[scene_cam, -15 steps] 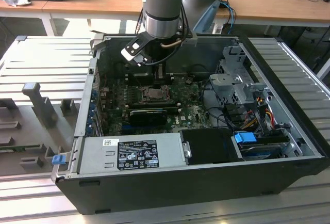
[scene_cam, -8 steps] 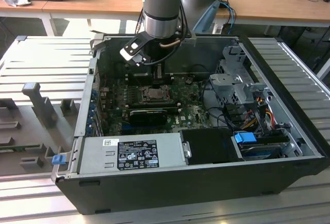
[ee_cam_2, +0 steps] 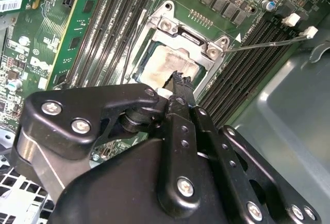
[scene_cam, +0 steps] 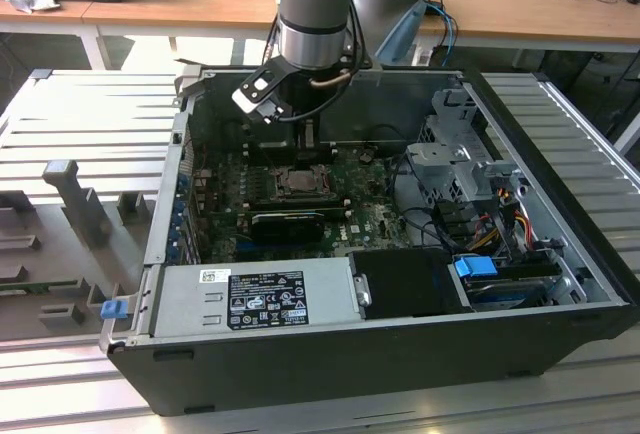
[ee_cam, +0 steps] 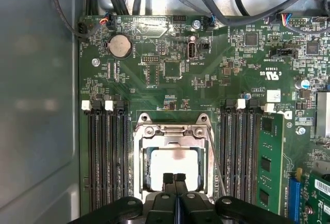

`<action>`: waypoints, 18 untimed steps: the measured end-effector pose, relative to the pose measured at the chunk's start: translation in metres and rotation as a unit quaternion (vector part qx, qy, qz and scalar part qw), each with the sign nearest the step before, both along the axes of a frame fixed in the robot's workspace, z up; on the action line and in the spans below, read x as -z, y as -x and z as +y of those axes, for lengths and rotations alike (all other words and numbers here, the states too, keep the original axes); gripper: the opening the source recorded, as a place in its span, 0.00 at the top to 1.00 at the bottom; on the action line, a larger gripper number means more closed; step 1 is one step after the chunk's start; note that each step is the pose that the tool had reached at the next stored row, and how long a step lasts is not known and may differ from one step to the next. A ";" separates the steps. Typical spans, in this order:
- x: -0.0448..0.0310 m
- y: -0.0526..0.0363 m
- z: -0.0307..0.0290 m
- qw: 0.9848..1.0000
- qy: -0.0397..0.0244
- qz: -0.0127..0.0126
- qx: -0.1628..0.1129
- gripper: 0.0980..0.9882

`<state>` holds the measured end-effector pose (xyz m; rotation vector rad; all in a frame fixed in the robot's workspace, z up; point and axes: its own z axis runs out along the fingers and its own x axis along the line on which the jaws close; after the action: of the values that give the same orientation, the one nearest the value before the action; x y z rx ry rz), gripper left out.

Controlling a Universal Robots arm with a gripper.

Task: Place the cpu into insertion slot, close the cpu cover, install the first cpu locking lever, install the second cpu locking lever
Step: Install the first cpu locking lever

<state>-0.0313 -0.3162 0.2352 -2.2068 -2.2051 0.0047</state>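
Observation:
The cpu (ee_cam: 172, 166) shows its pale silvery face inside the insertion slot (scene_cam: 300, 182) on the green motherboard (ee_cam: 170, 69). The cpu cover (ee_cam: 172, 131), a grey metal frame, lies down around the chip (ee_cam_2: 170, 64), which shows through its window. One thin wire locking lever (ee_cam_2: 268, 43) sticks out sideways from a corner of the socket, unlatched; the other appears beside the socket as a slanted wire (ee_cam: 216, 162). My gripper (ee_cam: 174, 178) hangs just above the chip's edge, its toothed fingertips (ee_cam_2: 178, 79) pressed together with nothing between them.
The board sits deep inside an open black computer case (scene_cam: 560, 284). Memory slots (ee_cam: 105, 152) flank the socket on both sides. A long black card (scene_cam: 290, 222), a power supply (scene_cam: 260, 299), a drive cage (scene_cam: 455, 159) and loose cables (scene_cam: 480, 224) crowd the case.

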 end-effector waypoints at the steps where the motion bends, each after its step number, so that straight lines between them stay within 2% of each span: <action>1: -0.0015 0.0000 0.0000 1.000 0.000 0.000 0.000 0.99; 9: -0.0079 0.0000 0.0000 1.000 0.000 0.000 0.000 0.99; 11: -0.0158 0.0000 0.0000 1.000 0.000 0.000 0.000 0.99; 18: -0.0318 0.0000 0.0000 1.000 0.000 0.000 0.000 0.99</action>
<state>-0.0313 -0.3162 0.2670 -2.2068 -2.2050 0.0044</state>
